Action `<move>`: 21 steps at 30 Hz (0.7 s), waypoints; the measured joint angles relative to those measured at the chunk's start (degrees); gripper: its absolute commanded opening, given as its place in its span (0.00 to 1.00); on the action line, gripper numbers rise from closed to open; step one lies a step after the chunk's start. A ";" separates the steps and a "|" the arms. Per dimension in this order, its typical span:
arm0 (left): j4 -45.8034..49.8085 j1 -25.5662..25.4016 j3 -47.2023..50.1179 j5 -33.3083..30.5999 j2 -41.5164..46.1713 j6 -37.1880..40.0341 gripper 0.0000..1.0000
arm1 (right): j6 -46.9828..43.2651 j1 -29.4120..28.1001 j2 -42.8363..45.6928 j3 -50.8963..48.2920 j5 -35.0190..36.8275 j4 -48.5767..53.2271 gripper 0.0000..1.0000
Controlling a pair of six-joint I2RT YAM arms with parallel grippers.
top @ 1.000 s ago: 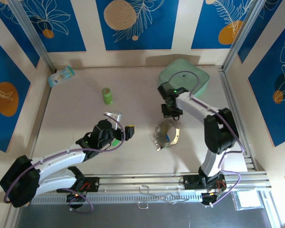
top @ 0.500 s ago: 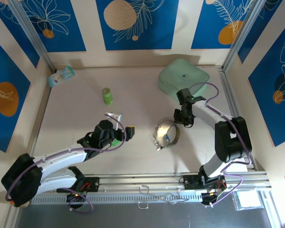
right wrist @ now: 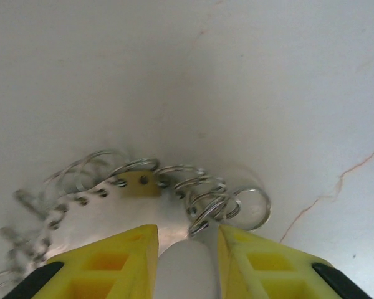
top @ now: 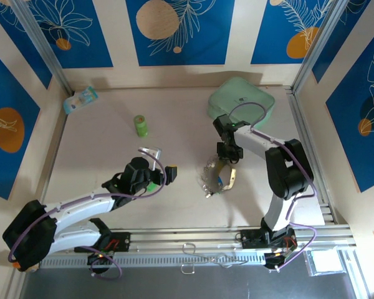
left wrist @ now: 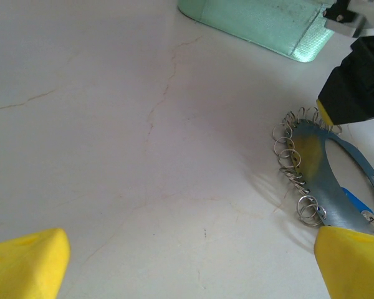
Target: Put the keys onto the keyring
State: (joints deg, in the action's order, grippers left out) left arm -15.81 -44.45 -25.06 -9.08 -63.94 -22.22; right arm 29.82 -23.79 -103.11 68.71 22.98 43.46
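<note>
the tabletop (top: 100, 162) is a pale cream slab, matt, crossed by thin brownish hairline cracks. it is boxed in by walls (top: 174, 31) of deep blue panels with white leaf drawings and orange and tan discs, set between cream strips. slanting aluminium posts (top: 43, 53) stand at the far corners and a ribbed aluminium rail (top: 193, 240) runs along the near edge. the keyring (left wrist: 311, 163), a flat silver metal band bent into a loop with many small wire rings threaded through holes along its rim, lies on the table right of centre, nearer than the mint-green square plastic tub (top: 237, 90) at the far right. a small key (left wrist: 355, 200) with a blue plastic head lies inside the loop; its blade is too small to make out. the right gripper (right wrist: 188, 255) is down at the far rim of the band, its yellow fingers partly open with pale metal showing in the gap between them; whether the pads touch it i cannot tell. the left gripper (left wrist: 187, 268) hovers over bare table to the left of the keyring, jaws spread wide and holding nothing. a small green cylindrical bottle (top: 140, 125) stands upright at the far left of centre, and a pale blue packet (top: 81, 99) lies in the far left corner.
</note>
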 measured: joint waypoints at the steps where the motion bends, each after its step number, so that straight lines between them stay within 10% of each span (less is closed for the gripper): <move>1: 0.00 0.00 0.00 0.00 0.00 0.00 1.00 | -0.02 0.00 -0.44 0.00 0.70 0.33 0.33; 14: 0.00 0.00 0.00 0.00 0.00 0.00 1.00 | 0.02 0.48 1.16 -2.40 7.28 3.50 0.32; 21: 0.00 0.00 0.00 0.00 0.02 0.00 1.00 | 0.24 4.39 8.76 -7.21 -0.72 0.37 0.32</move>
State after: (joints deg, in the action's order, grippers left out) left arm -15.81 -44.45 -25.06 -9.08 -63.92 -22.22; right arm 30.06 -19.40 -94.35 61.49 22.26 43.83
